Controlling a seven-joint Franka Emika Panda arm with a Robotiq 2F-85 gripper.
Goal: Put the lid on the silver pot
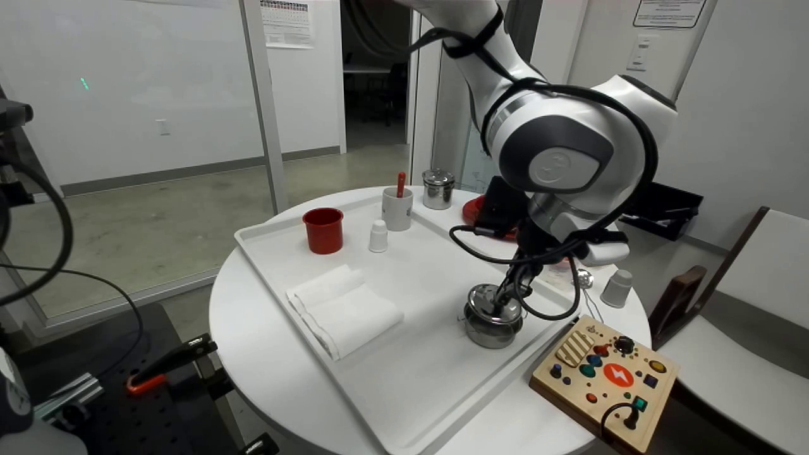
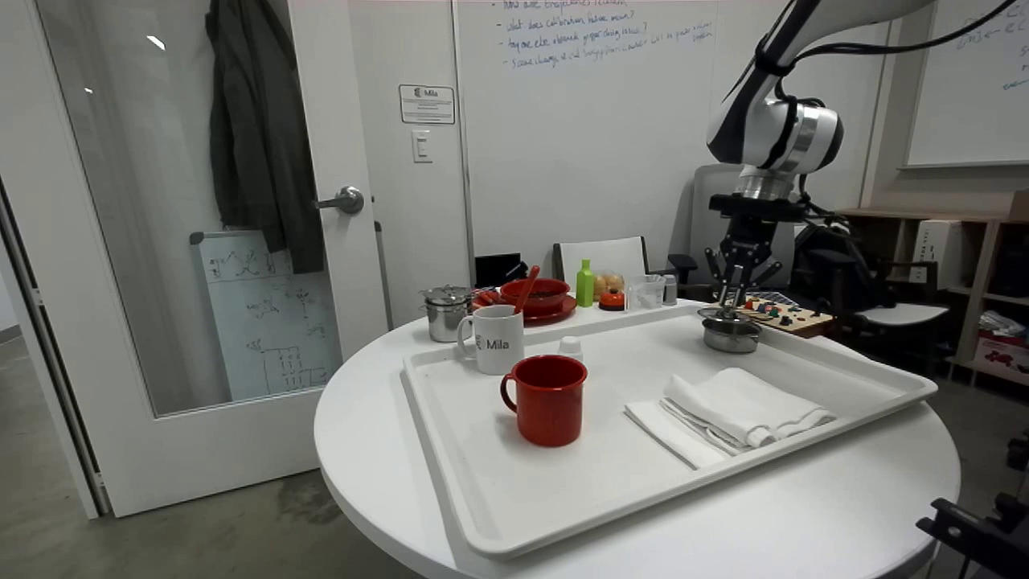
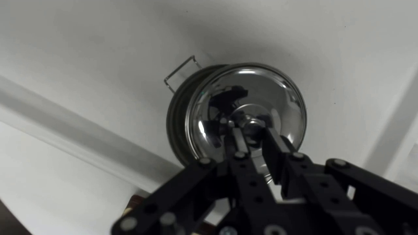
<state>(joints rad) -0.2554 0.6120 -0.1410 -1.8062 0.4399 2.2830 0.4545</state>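
The silver pot (image 1: 492, 336) stands on the white tray near its edge; it also shows in an exterior view (image 2: 731, 339) and in the wrist view (image 3: 176, 124), with a wire handle out to the side. The lid (image 3: 277, 88) is a shiny disc just above the pot, shifted to one side, so a crescent of the pot's opening shows in the wrist view. In an exterior view the lid (image 2: 711, 314) sits slightly raised and off-centre over the rim. My gripper (image 3: 253, 130) points down with its fingertips closed around the lid's knob; it shows in both exterior views (image 1: 504, 297) (image 2: 730, 302).
The tray (image 1: 354, 411) also holds a folded white cloth (image 1: 347, 313), a red cup (image 1: 324, 232), a white mug (image 1: 397, 213) and a small white cup (image 1: 378, 237). A wooden button board (image 1: 607, 379) lies beside the pot, past the tray's rim. A silver canister (image 1: 438, 191) stands behind.
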